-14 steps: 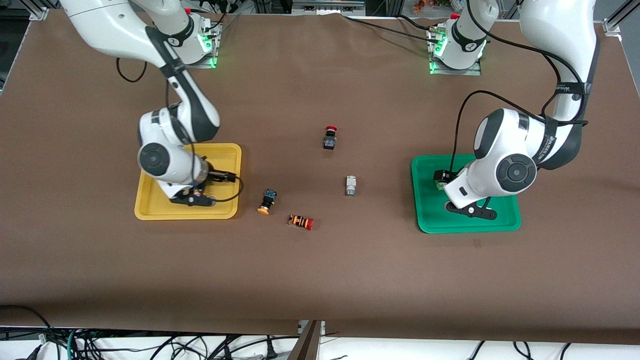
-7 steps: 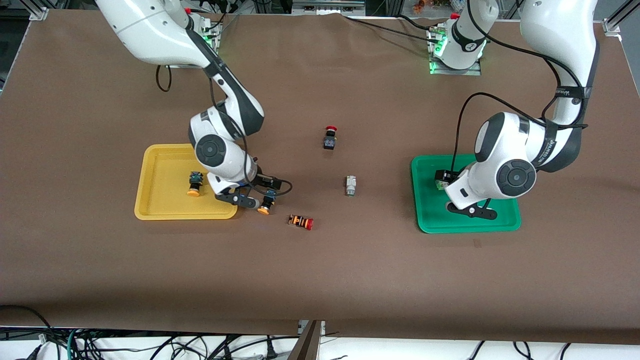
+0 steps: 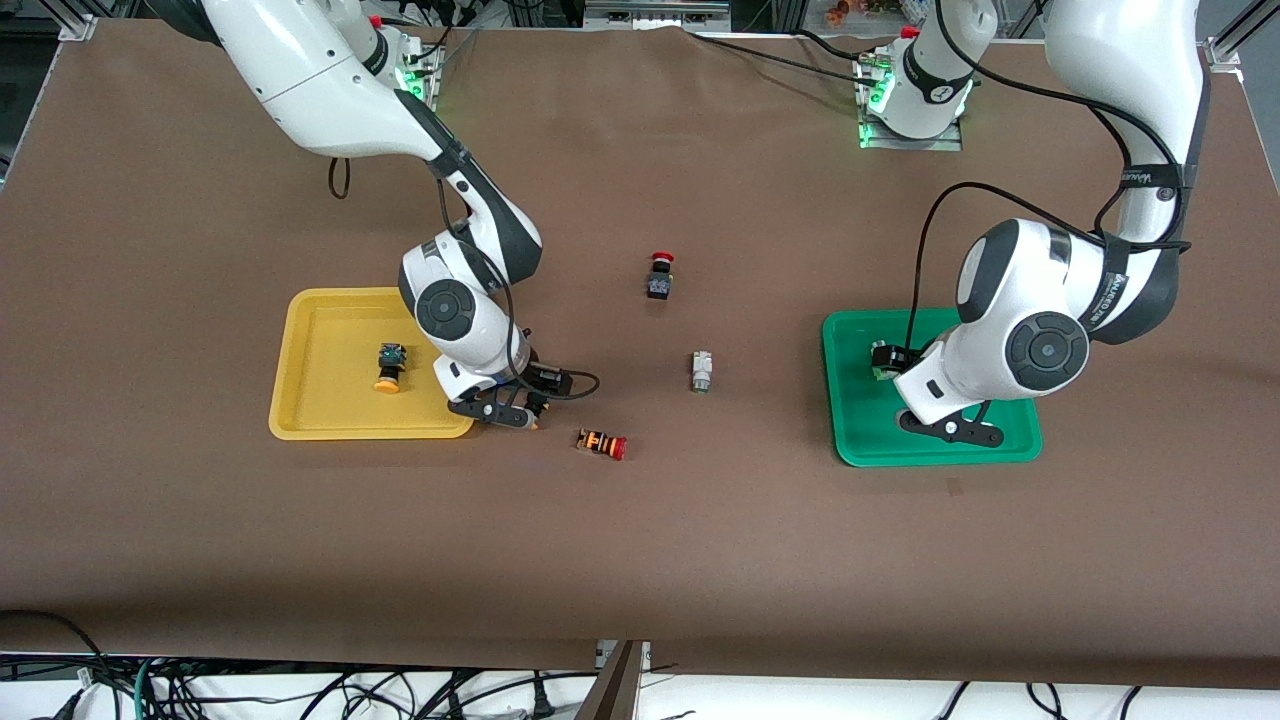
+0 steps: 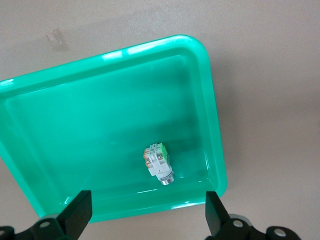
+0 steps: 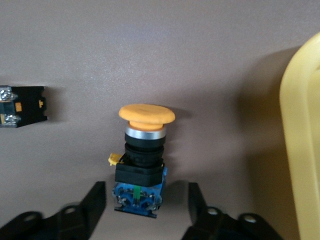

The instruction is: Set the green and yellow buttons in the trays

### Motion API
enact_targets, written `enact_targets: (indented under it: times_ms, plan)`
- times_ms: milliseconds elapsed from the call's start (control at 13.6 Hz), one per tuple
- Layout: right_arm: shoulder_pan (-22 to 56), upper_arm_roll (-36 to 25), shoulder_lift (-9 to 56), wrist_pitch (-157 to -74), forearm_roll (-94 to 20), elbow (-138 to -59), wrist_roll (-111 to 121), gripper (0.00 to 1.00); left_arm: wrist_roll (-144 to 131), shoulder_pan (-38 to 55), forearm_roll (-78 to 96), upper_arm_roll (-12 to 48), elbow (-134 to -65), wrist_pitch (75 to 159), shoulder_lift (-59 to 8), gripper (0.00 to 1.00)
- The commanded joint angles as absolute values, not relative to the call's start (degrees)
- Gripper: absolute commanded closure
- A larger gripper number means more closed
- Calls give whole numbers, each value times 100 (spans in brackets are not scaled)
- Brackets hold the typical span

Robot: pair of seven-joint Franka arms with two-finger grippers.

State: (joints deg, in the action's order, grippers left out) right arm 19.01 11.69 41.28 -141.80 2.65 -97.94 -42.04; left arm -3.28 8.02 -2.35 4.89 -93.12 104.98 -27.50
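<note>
The yellow tray (image 3: 330, 330) holds one yellow-capped button (image 3: 389, 366). My right gripper (image 3: 515, 412) is low over the table just beside that tray. It is open, and its fingers stand on either side of the blue rear end of a second yellow-capped button (image 5: 142, 150) without touching it. The green tray (image 3: 860, 440) holds a grey button with a green end (image 4: 159, 164). My left gripper (image 3: 950, 428) hangs open and empty over that tray's rim (image 4: 215, 150). Another grey-green button (image 3: 702, 372) lies on the table between the trays.
A black switch with a red cap (image 3: 660, 275) lies farther from the front camera than the loose grey button. An orange-striped switch with a red cap (image 3: 602, 443) lies close to my right gripper, toward the left arm's end.
My right gripper has left the yellow tray, leaving a yellow button in it, and moved down around the second yellow button on the table. The left gripper has barely shifted.
</note>
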Motion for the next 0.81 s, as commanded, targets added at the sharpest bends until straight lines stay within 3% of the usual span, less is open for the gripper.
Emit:
enact_targets:
  times_ms: [0,221,441,588,735]
  plan:
    - [1855,1169,4184,-14168,395,-9590,-4202,100,-387,817,-343,519,-9246,10380,-2733,0]
    - [1802,1169,3939,-13678,422,-9396,-4114,100,-387,817,-343,519,-9246,10380,-2733,0]
    - [1460,1152,3403,-12494,431,-9456,-3203,100,-387,809,-343,519,-9246,10380,-2733,0]
    - [1170,1029,3086,-11858,431,-9710,-2395,100,-387,809,-343,519,-9237,10380,-2725,0]
    - [1020,984,2761,-11987,431,-10412,-2049,100,-387,809,-343,519,-9237,10380,-2725,0]
